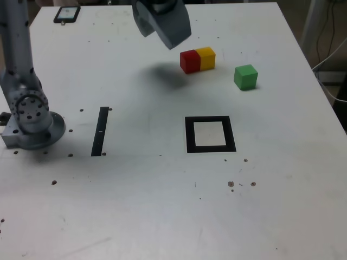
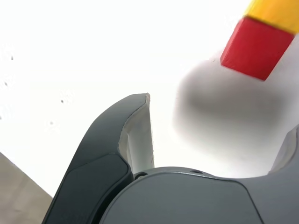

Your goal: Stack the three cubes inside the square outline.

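Nothing stacked yet. Square outline (image 1: 210,134) bare; red cube (image 1: 189,61) touching yellow cube (image 1: 206,58) at twelve o'clock of it, green cube (image 1: 245,76) at one. Pincer (image 1: 161,24) spread wide, empty, above worktop (image 1: 162,206) near red.

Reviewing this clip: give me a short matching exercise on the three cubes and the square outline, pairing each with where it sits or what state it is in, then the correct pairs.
Column one:
1. red cube
2. yellow cube
3. green cube
4. square outline

Column two:
A. stands alone, nearest the exterior view's right
B. nothing stands in it, nearer the camera than the cubes
C. touches one neighbour, nearest the open tool
D. middle of the three, touching the red one

Pairs: 1-C, 2-D, 3-A, 4-B
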